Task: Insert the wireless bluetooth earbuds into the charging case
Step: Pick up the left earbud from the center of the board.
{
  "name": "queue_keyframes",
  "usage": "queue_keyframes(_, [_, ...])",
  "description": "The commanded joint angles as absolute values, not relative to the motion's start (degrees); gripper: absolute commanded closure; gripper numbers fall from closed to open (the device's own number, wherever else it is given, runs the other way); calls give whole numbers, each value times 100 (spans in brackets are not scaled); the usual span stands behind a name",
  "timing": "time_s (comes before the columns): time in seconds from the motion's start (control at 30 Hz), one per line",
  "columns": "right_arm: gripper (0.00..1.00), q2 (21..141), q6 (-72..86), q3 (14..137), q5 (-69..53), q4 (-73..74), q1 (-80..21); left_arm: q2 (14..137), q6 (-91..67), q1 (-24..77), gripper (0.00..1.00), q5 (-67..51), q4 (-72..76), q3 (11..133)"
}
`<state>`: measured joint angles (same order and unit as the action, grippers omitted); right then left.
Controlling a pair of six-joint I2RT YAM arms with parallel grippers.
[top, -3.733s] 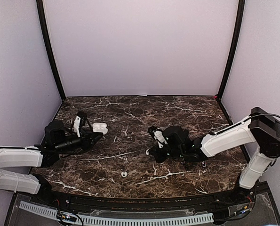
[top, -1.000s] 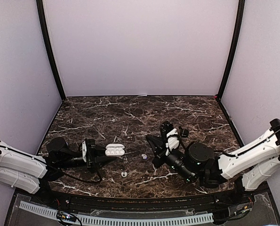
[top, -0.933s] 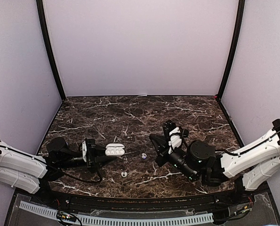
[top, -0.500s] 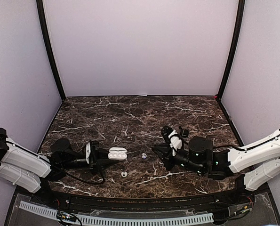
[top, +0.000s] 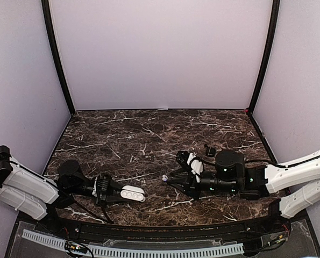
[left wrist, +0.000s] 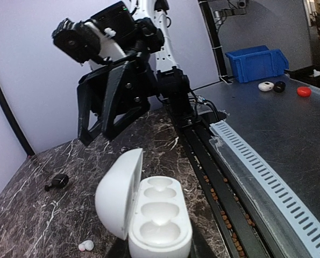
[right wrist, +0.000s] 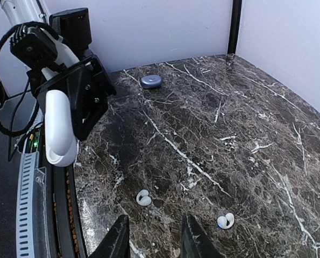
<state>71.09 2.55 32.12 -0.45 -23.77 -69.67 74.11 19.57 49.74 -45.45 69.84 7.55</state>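
My left gripper (top: 122,194) is shut on an open white charging case (top: 133,193), held well above the table near its front edge. In the left wrist view the case (left wrist: 158,217) shows its empty wells, with its lid (left wrist: 118,194) swung to the left. My right gripper (top: 173,181) is open and empty, well above the marble. One earbud (top: 164,177) lies just left of it. In the right wrist view two white earbuds (right wrist: 143,199) (right wrist: 225,220) lie just ahead of my open fingers (right wrist: 116,242). A white earbud (left wrist: 85,245) lies right of the case.
A small dark object (top: 210,150) lies behind the right arm. A blue-grey pebble case (right wrist: 150,81) sits far off by the left arm. A ribbed rail (top: 133,250) runs along the front edge.
My left gripper has carried the open case right and down toward the front edge. My right gripper has risen higher above the marble.
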Motion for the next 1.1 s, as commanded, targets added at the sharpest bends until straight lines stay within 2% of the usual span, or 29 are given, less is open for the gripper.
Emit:
queue_keyframes(0.0, [68,7182,195,3369,-341,-2188,-6876,7316,2720,4975,100,-5262,7096,585])
queue_keyframes(0.53, [68,7823,199,3513,-1178,-1932,-6333,7890,3031,4975,100,-5519,6613,839])
queue_keyframes(0.73, [69,8099,328,3631,-1313,-1822,-6031,8087,2961,4975,100,-5359,6976,782])
queue_keyframes(0.9, [70,8127,441,3567,-977,-2016,-5931,8309,2598,4969,100,-5218,7751,589])
queue_keyframes(1.07, [69,7964,951,3188,362,-2743,-5668,8537,2262,4946,100,-4877,8539,376])
